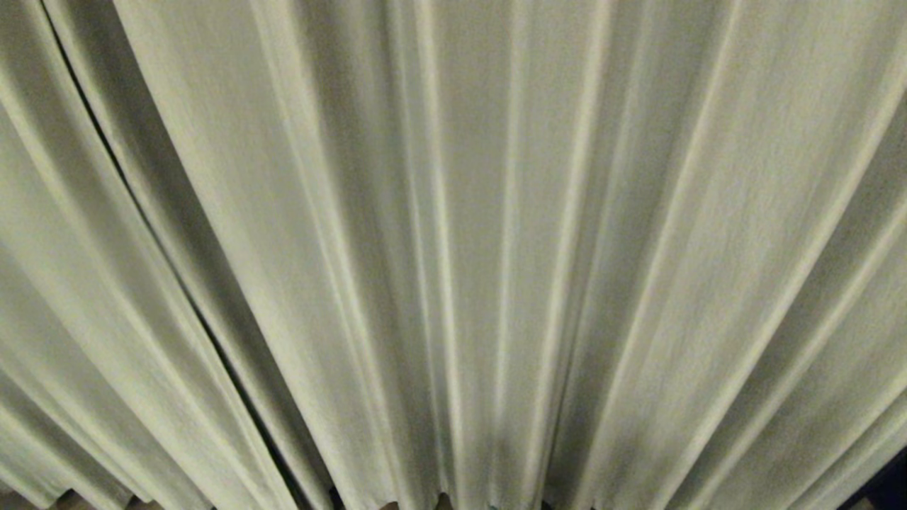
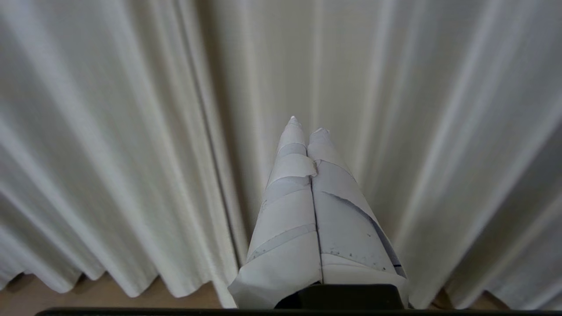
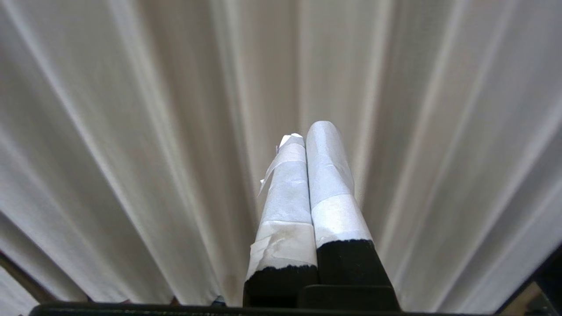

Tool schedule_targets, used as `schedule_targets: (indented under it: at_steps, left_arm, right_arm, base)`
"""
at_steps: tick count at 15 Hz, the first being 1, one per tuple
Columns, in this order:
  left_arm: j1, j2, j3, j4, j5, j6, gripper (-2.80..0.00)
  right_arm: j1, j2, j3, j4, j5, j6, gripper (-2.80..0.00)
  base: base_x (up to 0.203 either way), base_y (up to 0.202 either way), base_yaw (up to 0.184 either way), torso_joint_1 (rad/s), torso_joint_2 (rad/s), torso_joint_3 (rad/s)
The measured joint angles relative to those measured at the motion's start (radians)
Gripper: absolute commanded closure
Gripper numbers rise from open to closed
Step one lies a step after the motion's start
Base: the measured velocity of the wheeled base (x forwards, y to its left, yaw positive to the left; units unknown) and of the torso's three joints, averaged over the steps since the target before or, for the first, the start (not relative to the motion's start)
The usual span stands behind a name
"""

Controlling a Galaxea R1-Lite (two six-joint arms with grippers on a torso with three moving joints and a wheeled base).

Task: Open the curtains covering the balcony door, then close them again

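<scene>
Cream-white pleated curtains (image 1: 453, 248) hang shut and fill the whole head view. A dark seam (image 1: 163, 241) on the left marks where the two panels meet. The balcony door is hidden behind them. Neither arm shows in the head view. In the left wrist view my left gripper (image 2: 307, 125) is shut and empty, its tape-wrapped fingers (image 2: 290, 206) pressed together and pointing at the curtains (image 2: 131, 153) near the seam (image 2: 210, 145). In the right wrist view my right gripper (image 3: 307, 131), also taped, is shut with nothing in it, short of the curtains (image 3: 131, 131).
A strip of brown floor (image 2: 88, 298) shows under the wavy hems in the left wrist view. A dark object (image 3: 544, 281) sits at the curtain's lower edge in the right wrist view.
</scene>
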Motion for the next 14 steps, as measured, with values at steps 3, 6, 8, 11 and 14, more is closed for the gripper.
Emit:
schedule_targets:
  at_steps: [3,6,8,11,14]
  left_arm:
    - [0.000,0.000,0.000,0.000,0.000,0.000,0.00]
    - [0.000,0.000,0.000,-0.001,0.001,0.000,0.00]
    - [0.000,0.000,0.000,0.000,0.001,0.000,0.00]
    - [0.000,0.000,0.000,0.000,0.001,-0.001,0.00]
    - [0.000,0.000,0.000,-0.001,0.000,0.000,0.00]
  right_arm:
    - [0.000,0.000,0.000,0.000,0.000,0.000,0.00]
    - [0.000,0.000,0.000,0.000,0.000,0.000,0.00]
    - [0.000,0.000,0.000,0.001,0.000,0.000,0.00]
    - [-0.001,0.000,0.000,0.000,0.000,0.000,0.00]
    - [0.001,0.000,0.000,0.000,0.000,0.000,0.00]
  base:
    - [0.000,0.190,0.000,0.002,0.00,0.002]
    - [0.000,0.191,-0.002,0.002,0.00,0.003]
    - [0.000,0.175,0.001,-0.003,0.00,-0.001]
    - [0.000,0.188,-0.002,0.013,0.00,0.002]
    - [0.000,0.182,-0.001,-0.003,0.00,0.003]
